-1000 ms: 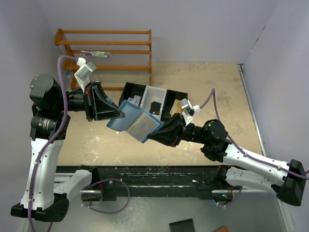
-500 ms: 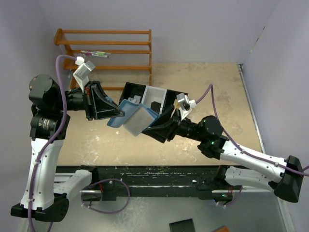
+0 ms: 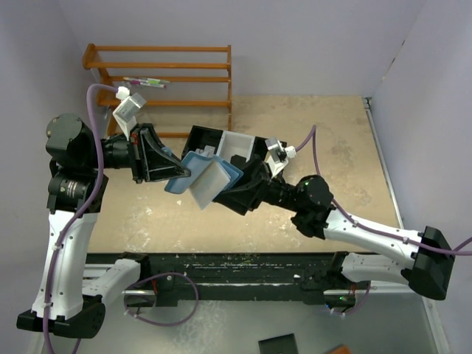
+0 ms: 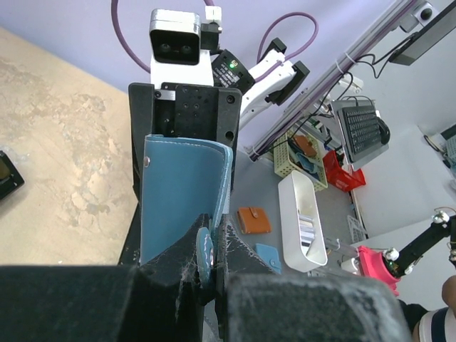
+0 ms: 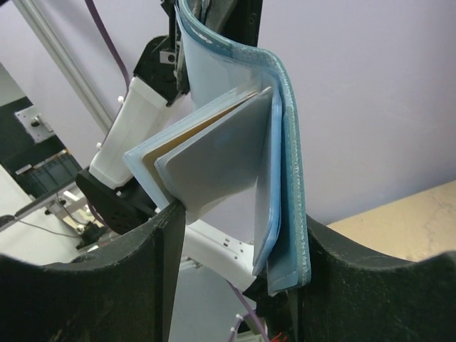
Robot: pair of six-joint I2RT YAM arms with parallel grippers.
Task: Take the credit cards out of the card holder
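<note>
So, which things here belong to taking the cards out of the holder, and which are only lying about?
For the job: card holder, clamped in the left gripper; credit cards, a tan one showing in a pocket; right gripper, open around the holder.
Lying about: three-compartment tray; wooden rack.

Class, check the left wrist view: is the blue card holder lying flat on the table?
No: the card holder is up off the table, with its near edge pinched in the left end effector.

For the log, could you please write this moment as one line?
left gripper shut on card holder; right gripper open around it; cards inside
</note>
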